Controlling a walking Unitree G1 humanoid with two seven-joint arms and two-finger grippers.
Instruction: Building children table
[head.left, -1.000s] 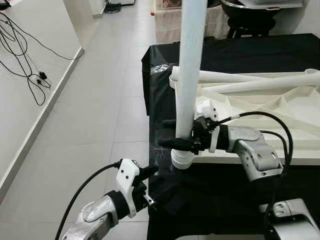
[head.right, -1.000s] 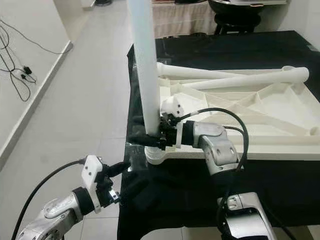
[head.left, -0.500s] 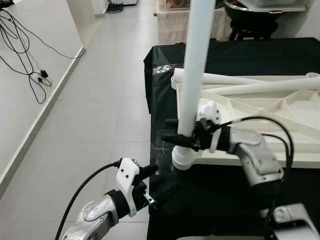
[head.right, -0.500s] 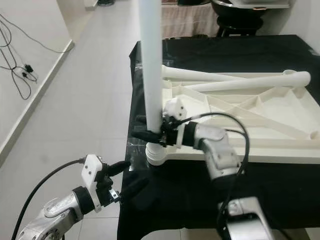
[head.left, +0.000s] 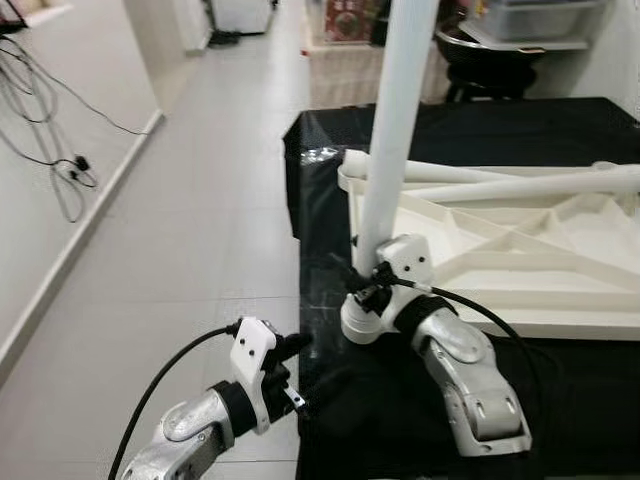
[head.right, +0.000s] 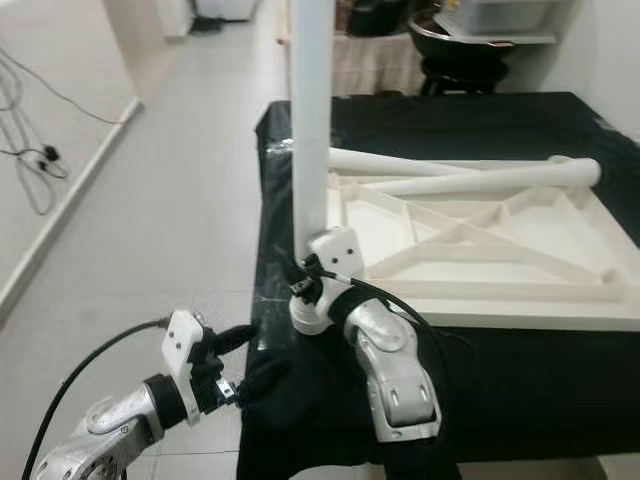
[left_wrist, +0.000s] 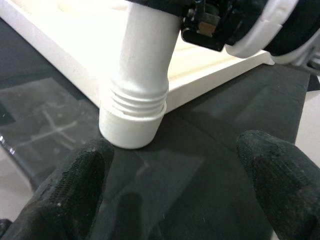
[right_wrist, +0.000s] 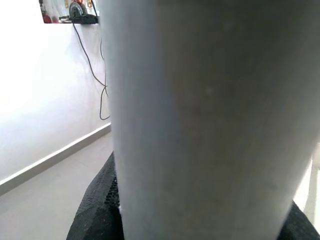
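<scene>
Black-covered table (head.left: 520, 125) on a tiled floor (head.left: 200, 200) | white tabletop (head.left: 500, 265) lies upside down | upright leg (head.left: 395, 130) at its near-left corner | right gripper (head.left: 362, 285) fingers clamp the leg's base | left gripper (head.left: 290, 352) open, near table edge.

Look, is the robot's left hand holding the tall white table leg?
No, the left gripper hangs open beside the table edge, while the right gripper clasps the upright leg.

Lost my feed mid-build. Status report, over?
Right end effector clamped on upright table leg at corner socket. Left end effector open, off the table edge. Nothing blocking.
</scene>
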